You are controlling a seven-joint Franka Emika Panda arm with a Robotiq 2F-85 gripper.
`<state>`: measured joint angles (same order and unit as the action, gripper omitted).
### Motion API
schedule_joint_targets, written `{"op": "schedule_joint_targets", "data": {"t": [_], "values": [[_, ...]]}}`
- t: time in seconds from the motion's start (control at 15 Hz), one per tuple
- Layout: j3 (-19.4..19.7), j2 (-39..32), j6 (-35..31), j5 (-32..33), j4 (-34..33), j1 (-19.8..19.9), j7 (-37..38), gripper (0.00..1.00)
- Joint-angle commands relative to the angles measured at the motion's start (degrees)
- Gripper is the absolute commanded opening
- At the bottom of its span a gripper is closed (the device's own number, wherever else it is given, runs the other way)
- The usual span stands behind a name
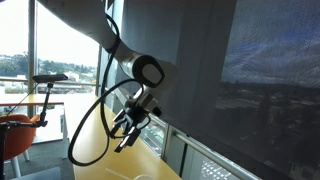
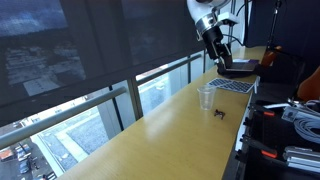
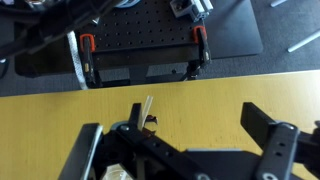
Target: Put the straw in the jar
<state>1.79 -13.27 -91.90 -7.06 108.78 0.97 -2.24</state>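
A clear plastic jar (image 2: 205,97) stands on the long wooden table (image 2: 170,130). My gripper (image 2: 215,52) hangs well above it and also shows in an exterior view (image 1: 128,128). In the wrist view the gripper (image 3: 193,108) is open, with its two dark fingers wide apart over the yellow tabletop. The pale end of the straw (image 3: 147,106) sticks up right beside the left finger. The rest of the straw is hidden behind the gripper body, and I cannot tell whether it touches the finger. The jar is mostly hidden under the gripper in the wrist view.
A small dark object (image 2: 220,112) lies on the table near the jar and also shows in the wrist view (image 3: 152,122). A black perforated board (image 3: 150,35) and a laptop (image 2: 236,70) sit at the table's end. Windows run along one side.
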Motion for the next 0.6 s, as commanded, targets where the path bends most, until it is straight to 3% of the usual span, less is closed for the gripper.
{"op": "schedule_joint_targets", "data": {"t": [0.0, 0.53], "values": [[-1.60, 10.97, -4.30, 5.71, 10.05, -1.43, -4.56, 1.00], [-1.39, 23.45, -23.02, 13.97, 28.61, -1.56, -20.77, 1.00]]}}
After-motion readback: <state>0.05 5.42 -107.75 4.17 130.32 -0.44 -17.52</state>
